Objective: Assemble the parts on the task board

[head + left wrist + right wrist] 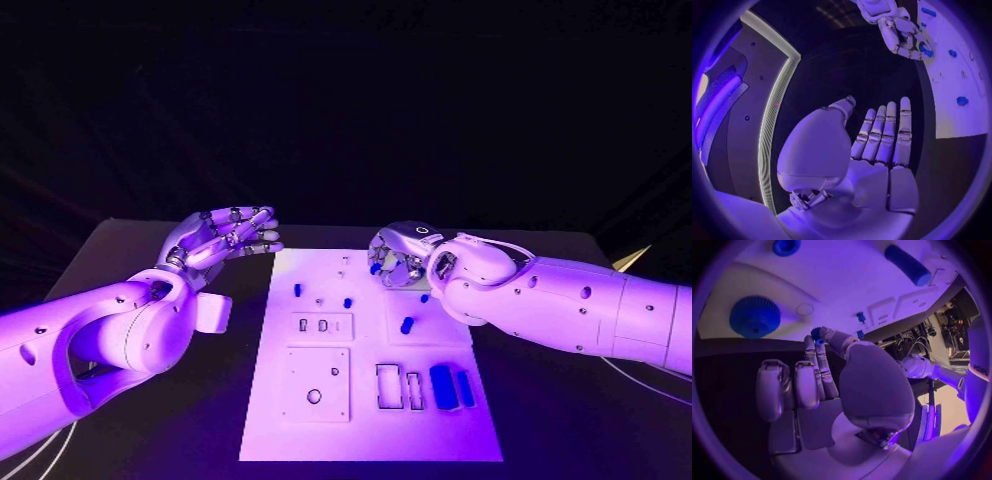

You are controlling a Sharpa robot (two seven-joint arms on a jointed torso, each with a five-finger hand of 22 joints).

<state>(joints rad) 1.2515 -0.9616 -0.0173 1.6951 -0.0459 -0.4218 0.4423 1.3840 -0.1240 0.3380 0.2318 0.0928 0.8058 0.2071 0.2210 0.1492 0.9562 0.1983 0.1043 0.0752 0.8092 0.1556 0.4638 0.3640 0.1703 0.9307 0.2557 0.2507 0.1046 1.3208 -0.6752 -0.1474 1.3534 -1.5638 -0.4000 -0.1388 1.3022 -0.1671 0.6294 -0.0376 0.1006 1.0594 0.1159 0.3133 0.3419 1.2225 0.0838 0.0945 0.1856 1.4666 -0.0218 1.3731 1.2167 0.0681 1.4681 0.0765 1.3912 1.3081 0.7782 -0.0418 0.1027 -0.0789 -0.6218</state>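
The white task board (325, 430) lies in the middle of the black table. My right hand (404, 255) hovers over its far end and pinches a small blue part (817, 333) between thumb and a fingertip; the left wrist view shows that hand (904, 37) with the blue part (925, 49) in it. My left hand (224, 235) hangs beyond the board's far left corner, fingers straight (886, 132) and holding nothing. Loose blue parts lie on the board: a peg (299, 289), a short cylinder (408, 324) and a long block (443, 385). A blue gear (754, 316) sits below the right hand.
Near the board's front are empty rectangular slots (389, 385) and a square panel with holes (317, 383). A pale pointed object (632, 258) stands at the table's right edge. Bare black table (577, 420) flanks the board on both sides.
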